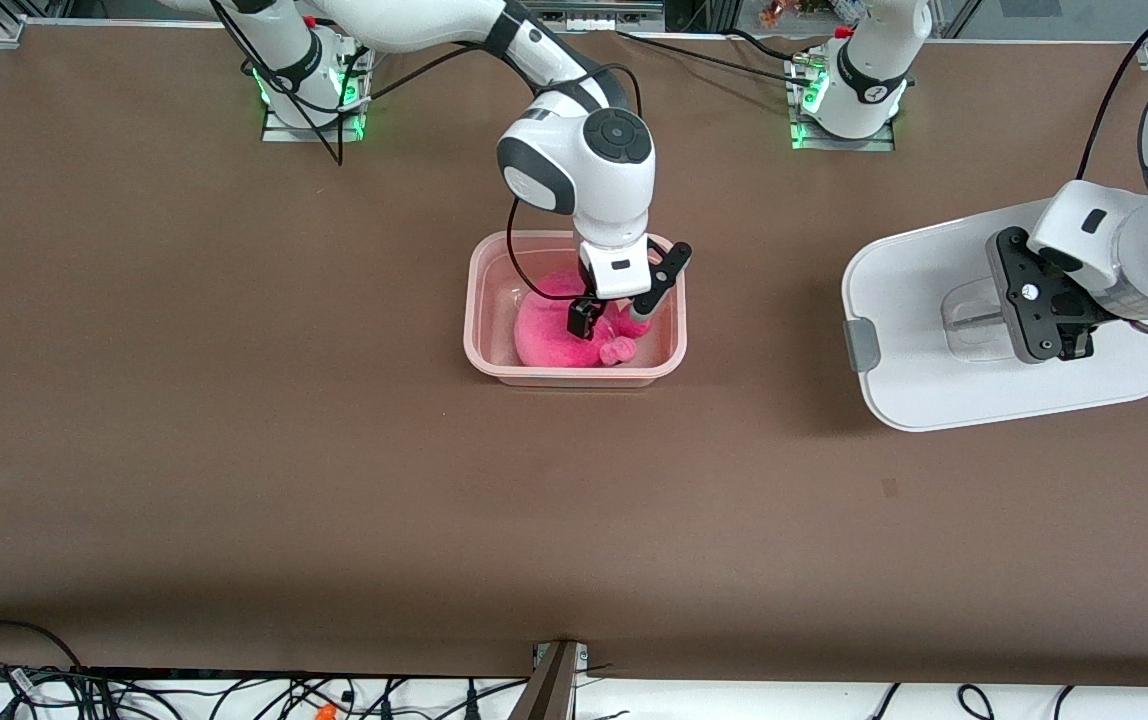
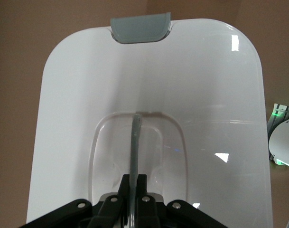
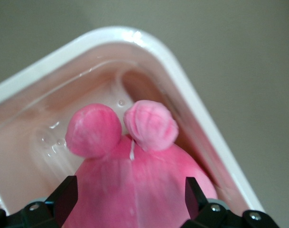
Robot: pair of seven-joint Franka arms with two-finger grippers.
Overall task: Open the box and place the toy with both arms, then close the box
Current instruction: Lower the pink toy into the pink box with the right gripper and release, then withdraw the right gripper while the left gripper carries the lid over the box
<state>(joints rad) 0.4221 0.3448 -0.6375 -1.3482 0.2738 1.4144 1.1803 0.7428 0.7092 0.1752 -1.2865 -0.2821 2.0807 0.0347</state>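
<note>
The pink box (image 1: 479,330) stands lidless in the middle of the table, its rim (image 3: 182,80) also in the right wrist view. The hot-pink toy (image 1: 554,335) lies inside it, two round ears (image 3: 149,124) pointing toward a corner of the box. My right gripper (image 1: 624,300) hangs above the box, open, its fingers (image 3: 68,194) over either side of the toy's body (image 3: 135,175). My left gripper (image 1: 1069,345) is shut on the clear handle (image 2: 136,137) of the white lid (image 1: 934,300), holding it over the table toward the left arm's end.
A grey clip (image 1: 862,345) sits on the lid's edge that faces the box, also visible as the clip (image 2: 140,28) in the left wrist view. Both arm bases (image 1: 314,90) stand along the table's back edge. Cables (image 1: 234,695) lie below the table's front edge.
</note>
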